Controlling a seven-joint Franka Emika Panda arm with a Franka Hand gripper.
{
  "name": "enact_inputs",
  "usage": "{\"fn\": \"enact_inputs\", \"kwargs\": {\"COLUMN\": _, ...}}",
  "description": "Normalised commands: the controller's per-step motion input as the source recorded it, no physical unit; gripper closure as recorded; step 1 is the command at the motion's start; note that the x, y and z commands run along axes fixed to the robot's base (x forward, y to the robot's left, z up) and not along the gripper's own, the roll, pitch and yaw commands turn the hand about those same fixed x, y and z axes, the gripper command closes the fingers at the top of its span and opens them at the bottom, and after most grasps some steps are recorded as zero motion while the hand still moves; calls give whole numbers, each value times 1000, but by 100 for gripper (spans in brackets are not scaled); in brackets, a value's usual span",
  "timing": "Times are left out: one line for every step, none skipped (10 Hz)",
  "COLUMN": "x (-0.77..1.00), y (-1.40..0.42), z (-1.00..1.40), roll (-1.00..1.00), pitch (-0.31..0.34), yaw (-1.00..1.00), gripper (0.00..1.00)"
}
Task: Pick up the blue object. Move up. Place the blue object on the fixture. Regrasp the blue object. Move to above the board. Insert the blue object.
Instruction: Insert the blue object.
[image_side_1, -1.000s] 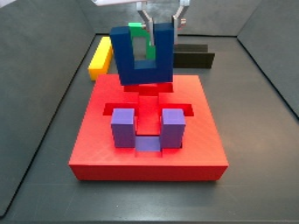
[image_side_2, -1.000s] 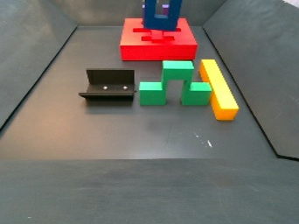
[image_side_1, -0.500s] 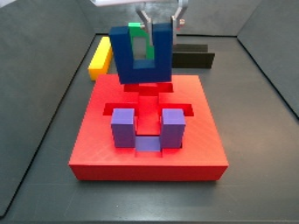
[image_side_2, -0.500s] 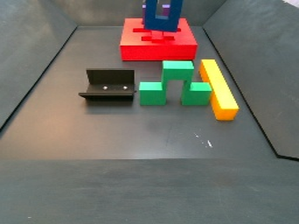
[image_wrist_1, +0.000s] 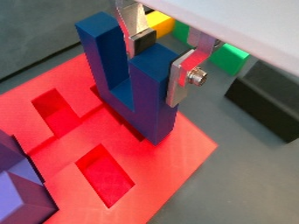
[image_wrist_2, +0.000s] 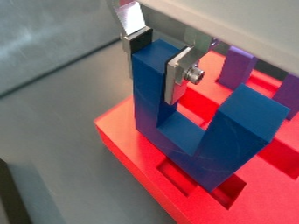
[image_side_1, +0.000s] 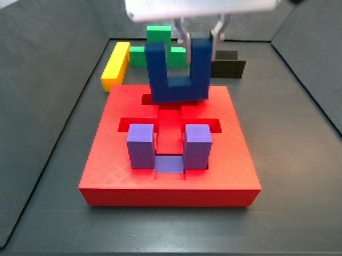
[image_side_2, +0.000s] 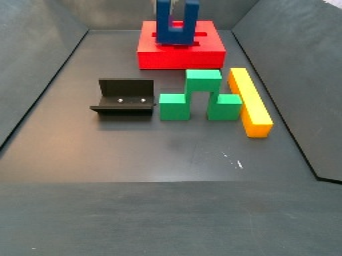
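The blue object (image_side_1: 174, 72) is a dark blue U-shaped block held prongs-up over the far end of the red board (image_side_1: 167, 170). Its base is just above a cut-out there. It also shows in a side view (image_side_2: 175, 24) and in both wrist views (image_wrist_1: 111, 66) (image_wrist_2: 176, 122). My gripper (image_wrist_1: 162, 59) is shut on one prong, a silver finger (image_wrist_2: 181, 74) on each side. From the side, the gripper (image_side_1: 201, 42) comes down from above. The fixture (image_side_2: 123, 100) stands empty on the floor, away from the board.
A purple U-shaped block (image_side_1: 170, 148) stands in the board's near cut-out. A green stepped block (image_side_2: 203, 95) and a yellow bar (image_side_2: 250, 100) lie on the floor beside the fixture. Open recesses (image_wrist_1: 103, 171) show in the board next to the blue block.
My gripper has come down a little with the blue object, to just above the board's far cut-out. Nothing else has moved.
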Motion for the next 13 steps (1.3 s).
{"fn": "enact_inputs", "kwargs": {"x": -277, "y": 0, "z": -337, "roll": 0, "pitch": 0, "yaw": 0, "gripper": 100}}
{"fn": "enact_inputs", "kwargs": {"x": -171, "y": 0, "z": 0, "roll": -13, "pitch": 0, "yaw": 0, "gripper": 100}}
{"fn": "enact_inputs", "kwargs": {"x": -374, "y": 80, "z": 0, "roll": 0, "pitch": 0, "yaw": 0, "gripper": 100}}
{"fn": "enact_inputs", "kwargs": {"x": -523, "y": 97, "z": 0, "roll": 0, "pitch": -9, "yaw": -54, "gripper": 100}}
{"fn": "enact_inputs", "kwargs": {"x": -451, "y": 51, "z": 0, "roll": 0, "pitch": -6, "yaw": -77, "gripper": 100}}
{"fn": "enact_inputs", "kwargs": {"x": -274, "y": 0, "z": 0, "roll": -41, "pitch": -29, "yaw": -57, "gripper": 100}}
{"fn": "enact_inputs", "kwargs": {"x": 257, "y": -83, "z": -63, "roll": 40, "pitch": 0, "yaw": -3, "gripper": 100}}
{"fn": "enact_inputs", "kwargs": {"x": 666, "y": -189, "z": -26, "roll": 171, "pitch": 19, "yaw": -189, "gripper": 100}}
{"fn": "enact_inputs", "kwargs": {"x": 663, "y": -183, "z": -49, "roll": 263, "pitch": 51, "yaw": -291, "gripper": 100}}
{"fn": "enact_inputs", "kwargs": {"x": 586, "y": -209, "z": -54, "roll": 271, "pitch": 67, "yaw": -317, "gripper": 100}}
{"fn": "enact_inputs", "kwargs": {"x": 291, "y": -103, "z": -111, "roll": 146, "pitch": 69, "yaw": -160, "gripper": 100}}
{"fn": "enact_inputs", "kwargs": {"x": 97, "y": 0, "z": -137, "roll": 64, "pitch": 23, "yaw": -51, "gripper": 100}}
{"fn": "enact_inputs", "kwargs": {"x": 0, "y": 20, "z": -49, "roll": 0, "pitch": 0, "yaw": -17, "gripper": 100}}
